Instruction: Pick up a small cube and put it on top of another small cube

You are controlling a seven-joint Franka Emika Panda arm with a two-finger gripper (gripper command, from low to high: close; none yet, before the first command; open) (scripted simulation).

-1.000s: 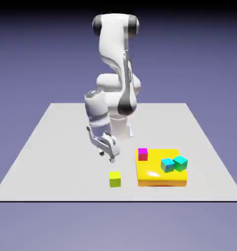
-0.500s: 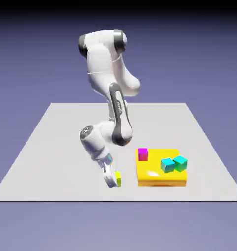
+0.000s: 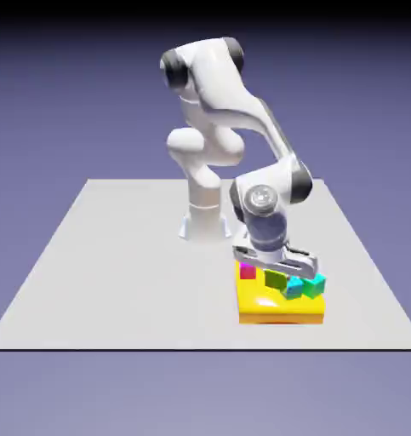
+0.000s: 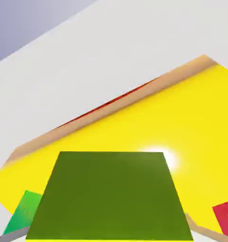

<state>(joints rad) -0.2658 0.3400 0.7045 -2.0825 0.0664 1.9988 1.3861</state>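
Lime cube [image 4: 111, 194] fills the lower middle of the hand view as a flat, matte, olive-looking face with no long axis and top edge level in frame; in the exterior view it is the dark green block at lower right of centre. Gripper [image 3: 275, 274] is clamped tight on it, held above the glossy yellow slab [image 3: 264, 308], between the magenta cube [image 3: 247, 272] and the cyan cube [image 3: 293, 288], teal-green cube [image 3: 314, 283] further right.
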